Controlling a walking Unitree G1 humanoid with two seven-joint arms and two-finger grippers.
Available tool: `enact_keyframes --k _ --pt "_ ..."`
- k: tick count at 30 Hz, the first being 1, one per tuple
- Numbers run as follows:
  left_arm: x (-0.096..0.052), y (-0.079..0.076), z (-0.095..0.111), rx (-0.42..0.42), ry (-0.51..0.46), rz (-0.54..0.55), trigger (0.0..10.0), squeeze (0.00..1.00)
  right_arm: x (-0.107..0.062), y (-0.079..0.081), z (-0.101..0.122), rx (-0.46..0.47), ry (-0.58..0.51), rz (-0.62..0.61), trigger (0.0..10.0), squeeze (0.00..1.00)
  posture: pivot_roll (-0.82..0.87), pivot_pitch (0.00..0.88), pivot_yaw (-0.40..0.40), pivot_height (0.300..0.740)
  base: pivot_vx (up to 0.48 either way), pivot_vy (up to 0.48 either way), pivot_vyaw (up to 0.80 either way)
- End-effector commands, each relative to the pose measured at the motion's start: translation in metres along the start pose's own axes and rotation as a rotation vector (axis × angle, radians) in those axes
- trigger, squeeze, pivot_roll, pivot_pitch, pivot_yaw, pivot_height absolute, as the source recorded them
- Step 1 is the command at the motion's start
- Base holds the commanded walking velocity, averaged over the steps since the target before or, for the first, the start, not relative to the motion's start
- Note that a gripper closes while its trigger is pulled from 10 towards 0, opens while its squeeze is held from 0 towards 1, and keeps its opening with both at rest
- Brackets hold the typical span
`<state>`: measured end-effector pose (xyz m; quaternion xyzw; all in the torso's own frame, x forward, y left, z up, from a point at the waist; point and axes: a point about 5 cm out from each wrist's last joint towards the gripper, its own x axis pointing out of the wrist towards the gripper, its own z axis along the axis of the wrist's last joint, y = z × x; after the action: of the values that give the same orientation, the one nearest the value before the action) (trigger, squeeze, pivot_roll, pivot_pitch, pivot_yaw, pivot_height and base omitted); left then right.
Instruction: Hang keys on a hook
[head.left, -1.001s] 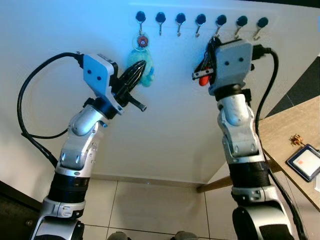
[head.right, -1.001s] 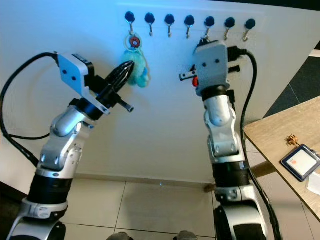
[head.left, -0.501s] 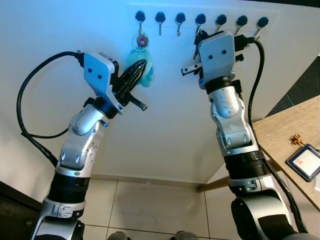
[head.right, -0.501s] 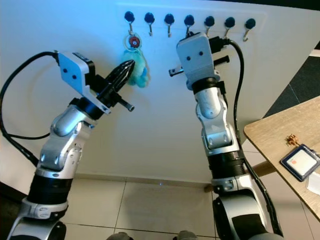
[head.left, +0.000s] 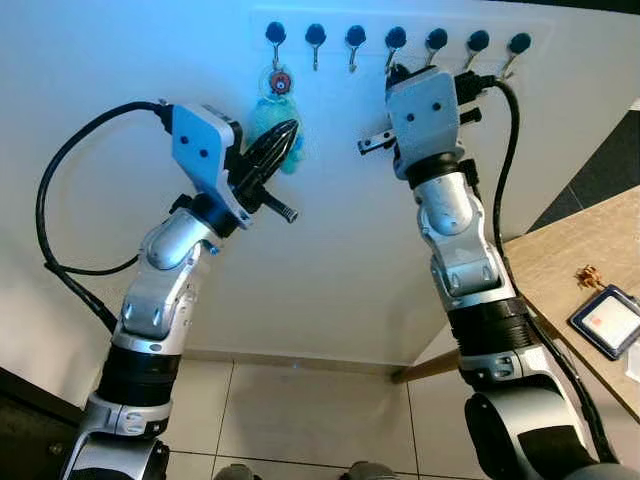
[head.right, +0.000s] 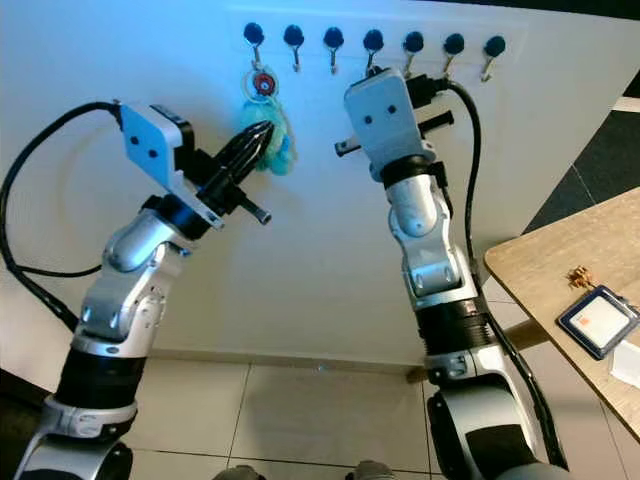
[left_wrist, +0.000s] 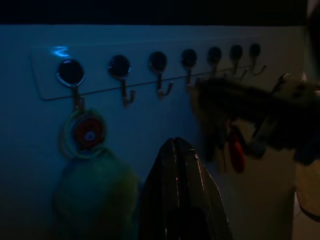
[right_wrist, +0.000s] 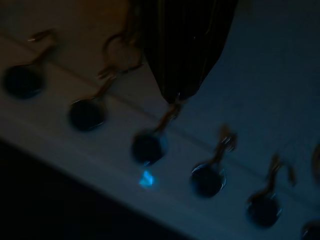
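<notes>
Seven black-knobbed hooks (head.left: 355, 36) run along the top of the white wall. My right gripper (right_wrist: 175, 97) is raised to the fourth hook (head.left: 395, 38), its fingers shut and empty. The bunch of keys hangs from the fifth hook with a red tag (left_wrist: 236, 156). In the right wrist view a key ring (right_wrist: 120, 50) sits beside the fingers, and the tip is close to one hook's shank. My left gripper (head.left: 290, 127) is shut and empty, pointing at a teal plush keychain (head.left: 262, 112) on the first hook (head.left: 275, 32).
A wooden table (head.left: 560, 250) juts in at the right with a card holder (head.left: 605, 320) and a small metal trinket (head.left: 590, 275) on it. Tiled floor (head.left: 300, 420) lies below the wall. Black cables loop from both wrists.
My right arm has swung left and slightly up, from below the fifth hook to the fourth. The keys now sit behind the wrist in the eye views. The left arm stays put.
</notes>
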<state>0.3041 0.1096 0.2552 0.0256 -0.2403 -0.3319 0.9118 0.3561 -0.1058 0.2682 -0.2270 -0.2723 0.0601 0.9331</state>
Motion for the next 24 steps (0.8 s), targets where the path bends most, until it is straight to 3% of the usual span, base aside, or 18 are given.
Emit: enact_keyframes --k 1,6,14,24 --pt "0.004 -0.006 0.004 -0.005 -0.020 -0.024 10.0 0.00 0.002 0.005 -0.002 -0.021 0.017 0.045 10.0 0.00 0.04 0.083 -0.032 0.740 0.000 0.000 0.00" --pt "0.007 -0.005 0.007 -0.004 -0.032 -0.026 10.0 0.00 0.003 0.006 -0.004 -0.050 0.027 0.079 10.0 0.00 0.04 0.082 -0.031 0.740 0.000 0.000 0.00" --pt "0.008 -0.006 0.012 -0.010 -0.057 -0.042 10.0 0.00 0.005 -0.006 0.009 -0.038 -0.061 -0.006 10.0 0.00 0.04 0.081 -0.033 0.740 0.000 0.000 0.00" --pt "0.008 -0.009 0.012 -0.018 -0.060 -0.062 10.0 0.00 0.001 -0.008 0.020 0.006 -0.135 -0.033 10.0 0.00 0.04 0.072 -0.030 0.740 0.000 0.000 0.00"
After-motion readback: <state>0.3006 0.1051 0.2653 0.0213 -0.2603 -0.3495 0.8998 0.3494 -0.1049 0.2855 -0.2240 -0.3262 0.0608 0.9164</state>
